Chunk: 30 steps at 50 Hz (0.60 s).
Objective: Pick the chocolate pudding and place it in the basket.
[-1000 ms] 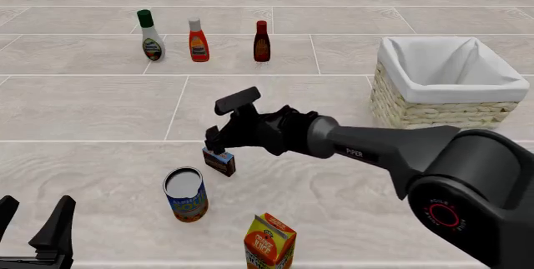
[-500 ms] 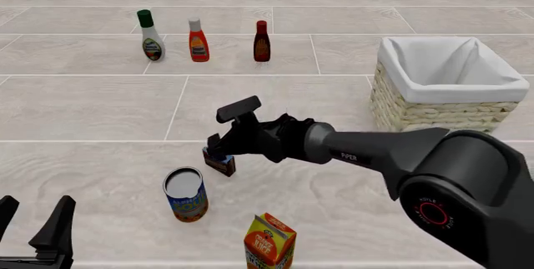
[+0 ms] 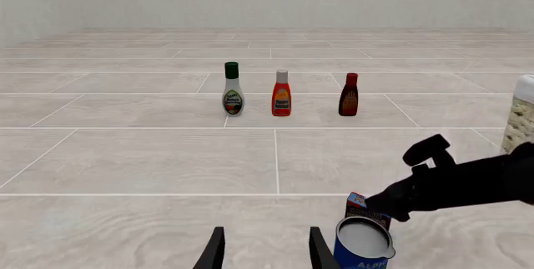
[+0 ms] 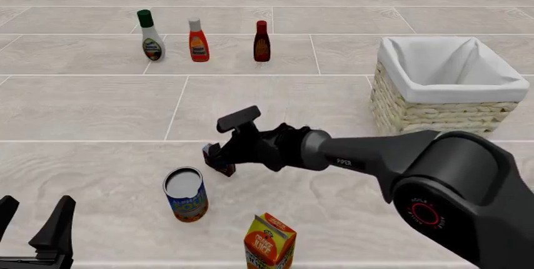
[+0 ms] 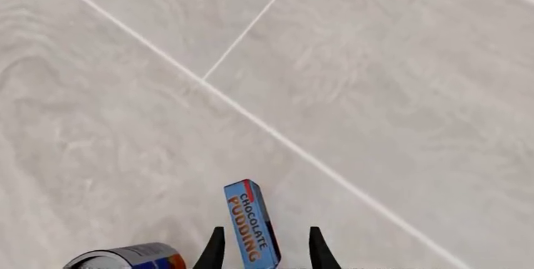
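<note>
- The right gripper point(image 4: 219, 154) reaches low over the desk point(image 4: 100, 106), and its jaws sit on either side of the pudding point(image 4: 224, 166).
- In the right wrist view the pudding point(image 5: 252, 224) stands on edge between the two fingertips point(image 5: 317, 247), with a narrow gap showing on each side; the jaws look spread around the box, not pressed on it.
- The pudding rests on the desk just behind the can point(image 4: 185, 194), near the middle of the front view.
- The can point(image 3: 363, 244) stands upright with its pale lid showing; part of it also shows at the edge of the right wrist view point(image 5: 125, 259).
- The juice carton point(image 4: 269, 241) stands at the near edge, to the right of the can.
- The basket point(image 4: 446, 81) sits well apart at the right, its white lining open to view.
- Three bottles stand in a row at the far side: a green-capped one point(image 4: 150, 36), a white-capped red one point(image 4: 197, 40) and a dark one point(image 4: 261, 41).
- The left gripper point(image 4: 34, 231) hangs at the near left corner, jaws released and holding nothing, with its fingertips point(image 3: 212, 250) spread in the left wrist view.
</note>
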Each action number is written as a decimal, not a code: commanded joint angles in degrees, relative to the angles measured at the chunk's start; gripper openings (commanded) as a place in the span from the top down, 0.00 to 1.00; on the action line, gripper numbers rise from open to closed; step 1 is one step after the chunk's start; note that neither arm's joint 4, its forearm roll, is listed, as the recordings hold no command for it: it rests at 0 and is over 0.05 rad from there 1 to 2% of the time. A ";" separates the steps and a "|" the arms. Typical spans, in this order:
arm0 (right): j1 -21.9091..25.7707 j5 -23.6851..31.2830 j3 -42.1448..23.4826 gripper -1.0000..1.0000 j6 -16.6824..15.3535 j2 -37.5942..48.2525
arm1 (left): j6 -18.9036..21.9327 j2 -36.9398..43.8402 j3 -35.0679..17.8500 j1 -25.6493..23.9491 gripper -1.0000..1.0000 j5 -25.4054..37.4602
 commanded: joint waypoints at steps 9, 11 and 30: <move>0.39 -0.87 0.64 0.00 -0.07 1.34 | 0.00 0.00 0.00 0.00 0.00 0.00; 0.55 -0.93 0.68 0.00 0.05 1.44 | 0.00 0.00 0.00 0.00 0.00 0.00; 0.45 -1.13 -0.09 0.00 0.31 3.10 | 0.00 0.00 0.00 0.00 0.00 0.00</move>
